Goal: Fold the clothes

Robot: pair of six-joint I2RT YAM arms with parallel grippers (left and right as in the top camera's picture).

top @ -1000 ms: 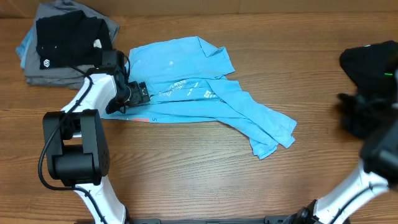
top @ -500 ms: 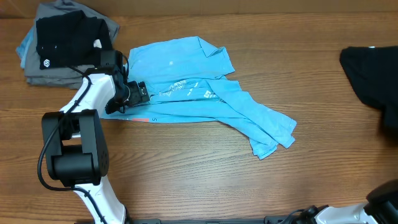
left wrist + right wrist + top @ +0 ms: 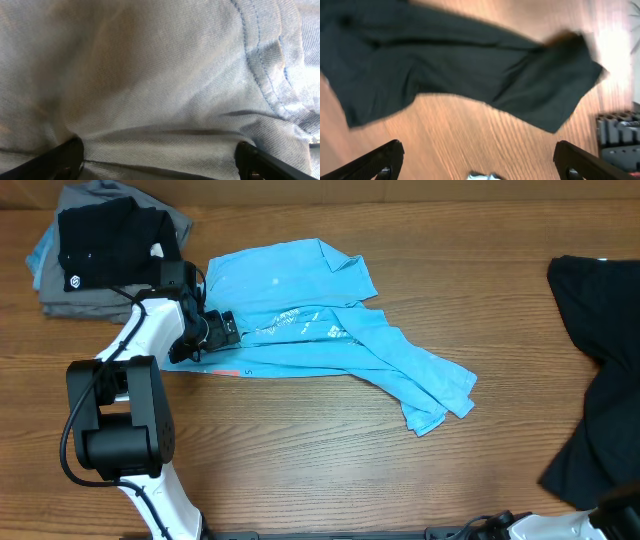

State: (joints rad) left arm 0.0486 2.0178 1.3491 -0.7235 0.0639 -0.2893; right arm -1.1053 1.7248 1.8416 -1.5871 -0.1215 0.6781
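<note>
The clothes [image 3: 330, 340], a light blue T-shirt with white lettering and a small red-orange mark [image 3: 228, 372], lie crumpled in the middle of the table. My left gripper [image 3: 222, 330] rests at the shirt's left edge. In the left wrist view its open gripper [image 3: 160, 160] presses onto pale blue cloth [image 3: 150, 75] that bulges between the wide-apart fingers. My right gripper [image 3: 480, 162] is open over bare wood with nothing between its fingers. It is outside the overhead view.
A black garment [image 3: 605, 310] lies spread at the table's right edge, and it also shows in the right wrist view [image 3: 445, 65]. At the back left, a black shirt [image 3: 105, 240] tops a stack of grey garments [image 3: 80, 300].
The right gripper has opened and let go of the black garment, which now lies spread out. The right arm has pulled back out of the overhead view. The left arm has not moved.
</note>
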